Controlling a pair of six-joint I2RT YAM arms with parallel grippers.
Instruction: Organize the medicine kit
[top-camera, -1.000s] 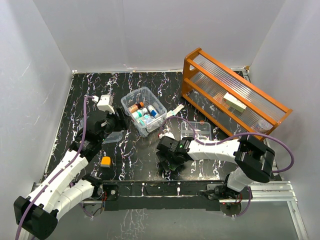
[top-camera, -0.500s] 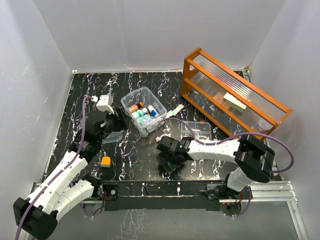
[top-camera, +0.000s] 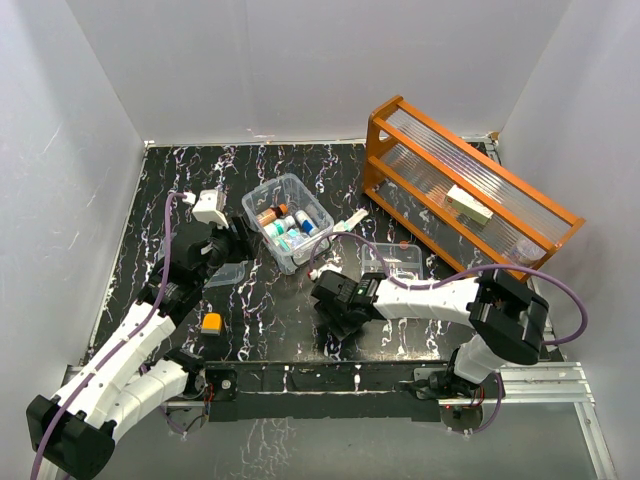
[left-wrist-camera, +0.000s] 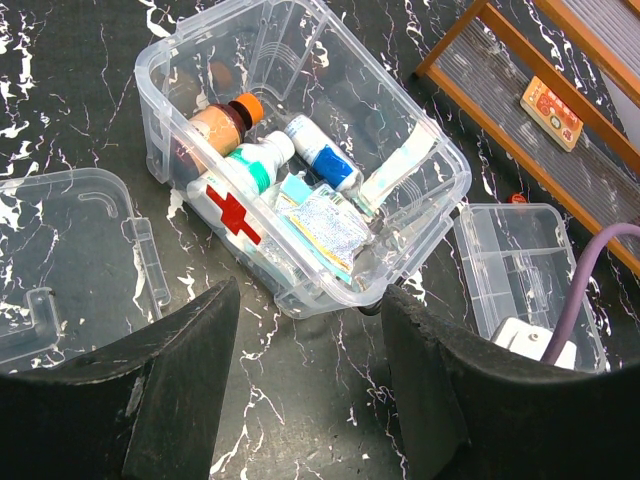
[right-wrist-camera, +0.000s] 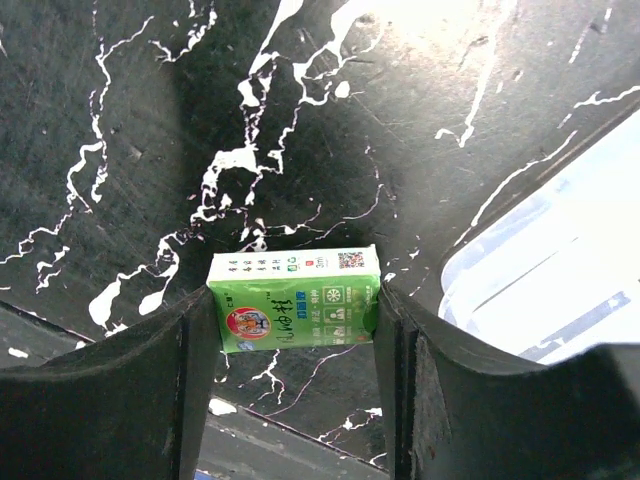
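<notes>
Right end effector (right-wrist-camera: 297, 320) clamps green carton (right-wrist-camera: 293, 298); left end effector (left-wrist-camera: 310, 300) apart above medicine kit (left-wrist-camera: 425, 175), likely light, rigid, slick, so take its rim.

The jaws pinch a small green box (right-wrist-camera: 293, 300) on the marbled tabletop (right-wrist-camera: 150, 120).

The box (left-wrist-camera: 270, 50) sits between lid (left-wrist-camera: 70, 240), left, and seemingly its tray (left-wrist-camera: 510, 250), right.

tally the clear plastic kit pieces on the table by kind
open box: 1
lid: 1
compartment tray: 1
total: 3
</notes>
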